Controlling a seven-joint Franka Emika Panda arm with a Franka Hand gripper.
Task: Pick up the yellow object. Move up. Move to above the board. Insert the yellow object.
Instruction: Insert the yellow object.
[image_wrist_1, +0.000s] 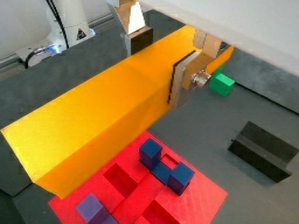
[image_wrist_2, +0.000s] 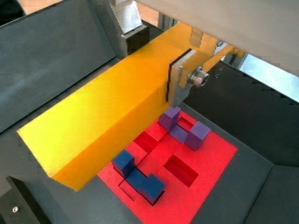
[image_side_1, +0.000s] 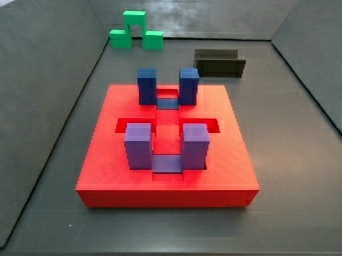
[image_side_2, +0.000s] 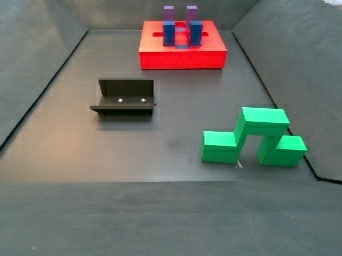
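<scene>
While I'm hanging up here over the board (image_wrist_1: 140, 197), my gripper (image_wrist_1: 163, 66) is clamping the yellow object (image_wrist_1: 100, 118) near its middle, so about half of the bar is sticking out toward 7 o'clock in each wrist view. Worry: that long bar could be tipping in my fingers (image_wrist_1: 187, 79), and I'd be catching a blue post (image_wrist_1: 152, 156) instead of the slot.
</scene>
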